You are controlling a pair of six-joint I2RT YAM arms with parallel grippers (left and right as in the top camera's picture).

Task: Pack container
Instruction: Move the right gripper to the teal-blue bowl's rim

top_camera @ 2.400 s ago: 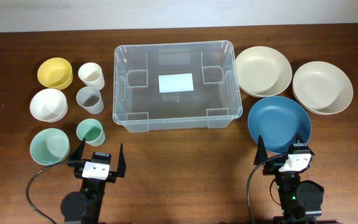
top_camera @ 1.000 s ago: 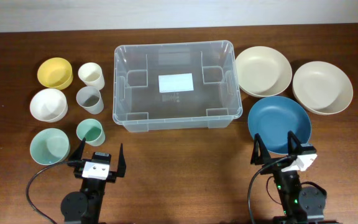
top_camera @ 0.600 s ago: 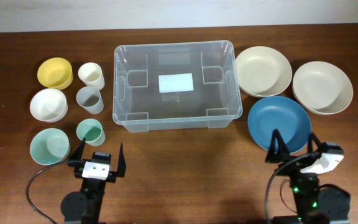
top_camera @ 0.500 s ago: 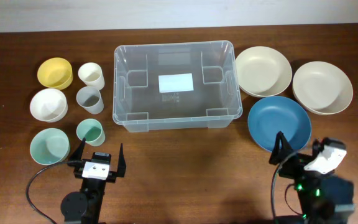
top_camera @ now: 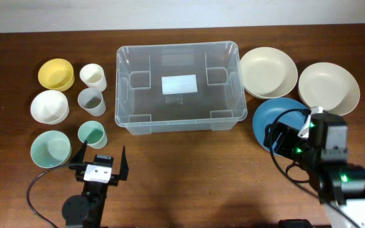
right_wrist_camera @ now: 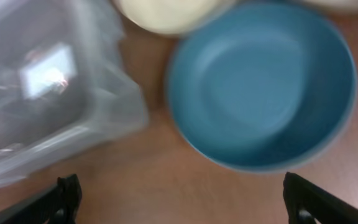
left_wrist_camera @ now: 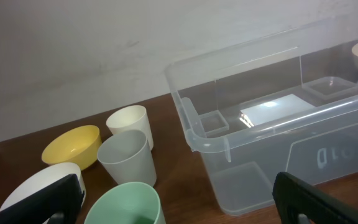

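Container (top_camera: pixel 189 104) sits mid-surface (top_camera: pixel 189 177), well ahead of both arms. Left hand (top_camera: pixel 103 152) rests with its fingers spread fully wide, holding nothing, just beside the green cup (top_camera: pixel 92 133). Right hand (right_wrist_camera: pixel 180 183) hangs equally wide open and empty above the blue bowl (top_camera: pixel 268 120), right of the container.

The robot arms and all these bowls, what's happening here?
The robot is meant to pack the clear container, which has nothing in it yet. Its right gripper hangs open by the near edge of the blue bowl, holding nothing. The left gripper sits open and empty near the green cup.
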